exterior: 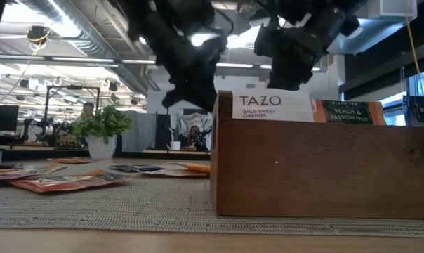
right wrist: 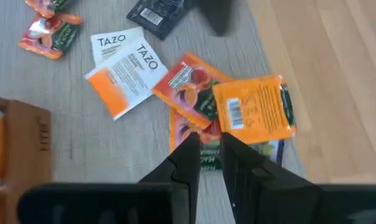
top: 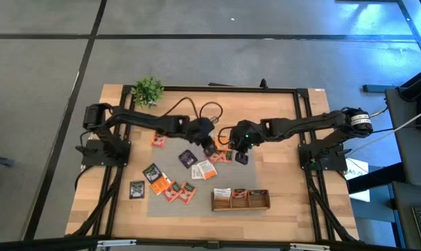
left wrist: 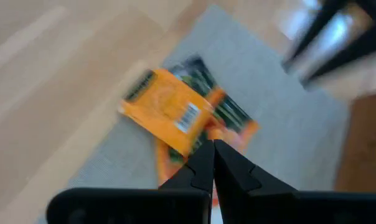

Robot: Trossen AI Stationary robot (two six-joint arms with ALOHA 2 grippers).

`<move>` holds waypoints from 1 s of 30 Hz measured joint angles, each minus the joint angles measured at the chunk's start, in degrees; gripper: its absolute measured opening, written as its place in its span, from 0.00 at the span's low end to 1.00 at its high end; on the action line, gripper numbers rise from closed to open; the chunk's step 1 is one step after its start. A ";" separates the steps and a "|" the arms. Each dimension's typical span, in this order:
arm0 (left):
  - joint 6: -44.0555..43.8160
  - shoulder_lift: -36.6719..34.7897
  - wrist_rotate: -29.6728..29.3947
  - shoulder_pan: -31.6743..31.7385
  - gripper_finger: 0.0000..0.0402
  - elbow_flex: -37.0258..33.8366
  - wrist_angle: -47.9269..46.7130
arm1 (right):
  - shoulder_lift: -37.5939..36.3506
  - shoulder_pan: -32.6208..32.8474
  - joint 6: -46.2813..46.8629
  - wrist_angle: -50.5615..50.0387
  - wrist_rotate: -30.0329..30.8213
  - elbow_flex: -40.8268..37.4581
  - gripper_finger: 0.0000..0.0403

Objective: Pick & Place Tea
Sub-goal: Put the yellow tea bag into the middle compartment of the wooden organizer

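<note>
We count one wooden tray [top: 240, 200] with three sachets standing in it, one grey mat [top: 170, 180], one potted plant [top: 148, 90] — and two arms; loose sachets overlap, so no sure count.

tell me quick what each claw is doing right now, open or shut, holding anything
Left claw: shut, holding nothing, above the pile of tea sachets.
Right claw: narrow gap between its fingers, nothing seen between them; it is part open.
</note>
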 joint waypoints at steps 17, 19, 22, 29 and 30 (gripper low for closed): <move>2.96 14.31 12.65 8.16 0.01 0.00 13.99 | 1.61 0.50 -9.01 22.28 0.50 -11.79 0.17; 2.61 15.02 12.64 8.36 0.01 0.00 13.34 | 2.44 0.53 -7.49 23.30 1.99 -11.79 0.17; 1.58 15.54 12.65 8.36 0.01 0.02 13.62 | 3.31 0.55 -5.02 24.67 2.54 -11.79 0.17; 0.01 16.14 13.72 8.25 0.01 0.00 13.27 | 4.66 0.51 -6.26 23.95 2.55 -11.76 0.18; -0.02 16.20 13.95 8.25 0.01 0.00 13.25 | 4.83 0.50 -6.29 24.00 2.55 -11.76 0.20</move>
